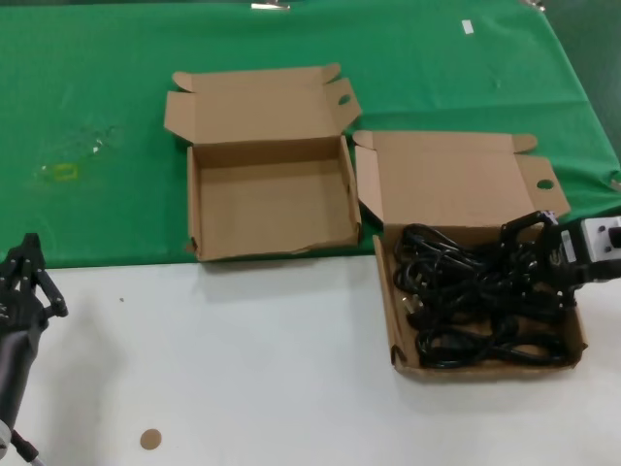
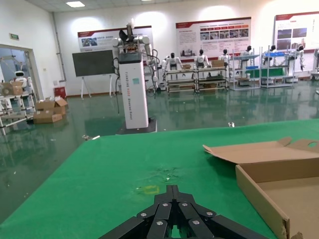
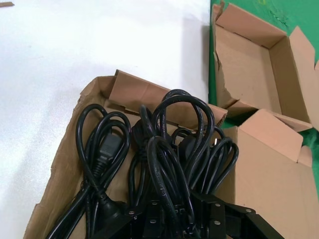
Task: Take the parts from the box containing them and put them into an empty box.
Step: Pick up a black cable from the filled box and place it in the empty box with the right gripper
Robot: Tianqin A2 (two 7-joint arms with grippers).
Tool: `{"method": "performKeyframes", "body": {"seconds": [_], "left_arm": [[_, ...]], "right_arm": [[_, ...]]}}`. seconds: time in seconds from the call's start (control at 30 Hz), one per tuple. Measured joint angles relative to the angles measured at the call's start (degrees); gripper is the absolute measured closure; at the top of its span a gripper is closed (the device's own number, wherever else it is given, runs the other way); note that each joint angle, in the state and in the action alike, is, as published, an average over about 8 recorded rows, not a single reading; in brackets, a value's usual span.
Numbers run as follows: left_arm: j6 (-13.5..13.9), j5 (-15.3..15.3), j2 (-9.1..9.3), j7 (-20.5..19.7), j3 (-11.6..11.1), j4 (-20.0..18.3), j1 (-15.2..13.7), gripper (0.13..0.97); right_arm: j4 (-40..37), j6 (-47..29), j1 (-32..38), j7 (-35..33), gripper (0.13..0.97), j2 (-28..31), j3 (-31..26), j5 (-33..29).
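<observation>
1. Left gripper (image 1: 24,277) parked at 8 o'clock above the white table (image 1: 243,369), fingers pressed together, holding nothing.
2. Empty box (image 1: 267,199) near centre, around 12 o'clock, lid open, on the green cloth (image 1: 97,97).
3. Box containing them (image 1: 480,291) at 3 o'clock, holding the cables (image 1: 466,301) in a tangled heap.
4. Right gripper (image 1: 534,257) down among the cables at the box's right side; the wrist view suggests the fingers straddle a loop (image 3: 167,169), but cannot tell if clamped.
5. Cables look soft, rubbery, light and snag-prone; I'd grab a bundle mid-coil.
6. Right wrist view shows plugs (image 3: 110,144) and loops that the head view blurs together; left wrist view shows the empty box's corner.
</observation>
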Motion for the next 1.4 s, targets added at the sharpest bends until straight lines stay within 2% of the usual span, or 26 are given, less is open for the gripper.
{"method": "performKeyframes", "body": {"seconds": [0.37, 0.6, 0.9, 1.4], "left_arm": [[0.0, 0.0, 0.0, 0.0, 0.0, 0.0, 0.0, 0.953], [0.0, 0.0, 0.0, 0.0, 0.0, 0.0, 0.0, 0.953], [0.0, 0.0, 0.0, 0.0, 0.0, 0.0, 0.0, 0.953], [0.0, 0.0, 0.0, 0.0, 0.0, 0.0, 0.0, 0.953]], "right_arm": [[2.2, -1.1, 1.8, 2.8, 0.887, 0.5, 0.8, 0.1], [1.5, -0.3, 5.4, 3.7, 0.888, -2.8, 0.5, -0.5], [-4.1, 2.6, 11.7, 3.4, 0.888, -12.2, -2.5, -3.1], [-22.6, 9.7, 22.1, 0.3, 0.889, -31.0, -7.3, -7.1]]}}
